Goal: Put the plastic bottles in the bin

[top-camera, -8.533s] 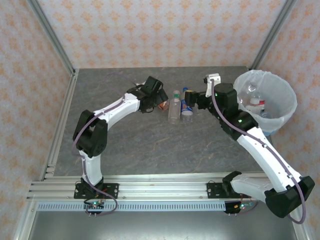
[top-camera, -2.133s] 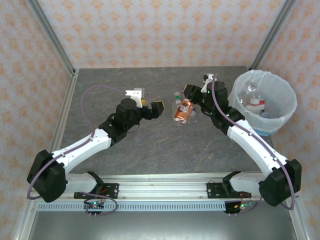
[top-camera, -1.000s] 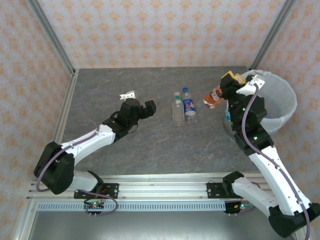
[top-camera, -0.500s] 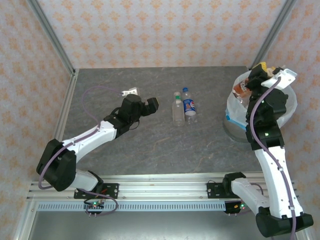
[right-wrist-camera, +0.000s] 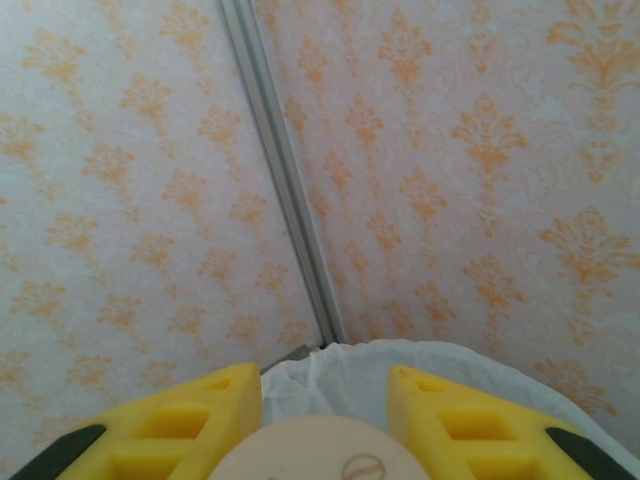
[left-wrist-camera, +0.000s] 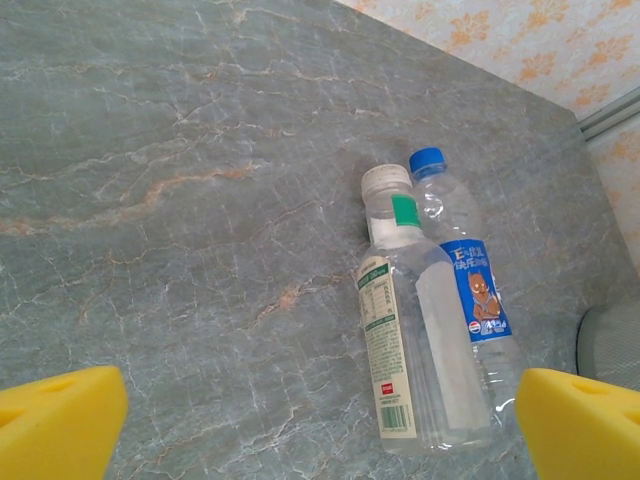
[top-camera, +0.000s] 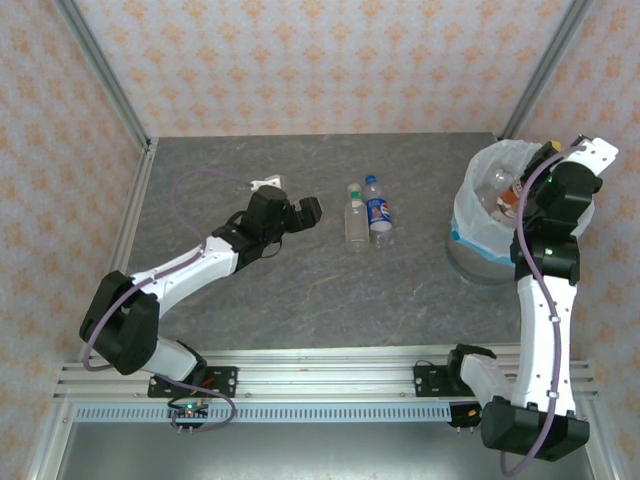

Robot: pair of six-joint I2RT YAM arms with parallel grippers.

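Two plastic bottles lie side by side mid-table: a white-capped one (top-camera: 352,213) (left-wrist-camera: 400,330) and a blue-capped, blue-labelled one (top-camera: 378,212) (left-wrist-camera: 468,290). My left gripper (top-camera: 306,210) (left-wrist-camera: 320,440) hovers open just left of them, its yellow fingertips (left-wrist-camera: 60,425) wide apart. My right gripper (top-camera: 522,188) (right-wrist-camera: 322,415) is shut on an orange-labelled bottle (top-camera: 507,196), whose round beige end (right-wrist-camera: 320,452) sits between the fingers. It hangs over the mouth of the bin (top-camera: 474,215), whose white bag rim (right-wrist-camera: 420,365) lies just below. Another clear bottle (top-camera: 494,180) shows inside the bin.
The bin stands at the table's right side by the patterned wall and a metal corner post (right-wrist-camera: 285,170). Its grey foot (top-camera: 478,266) (left-wrist-camera: 610,340) shows below a blue band. Open grey tabletop (top-camera: 300,290) spreads in front of the bottles.
My right arm has swung right and lifted, carrying the orange-labelled bottle from left of the bin to over its mouth. My left gripper has risen a little.
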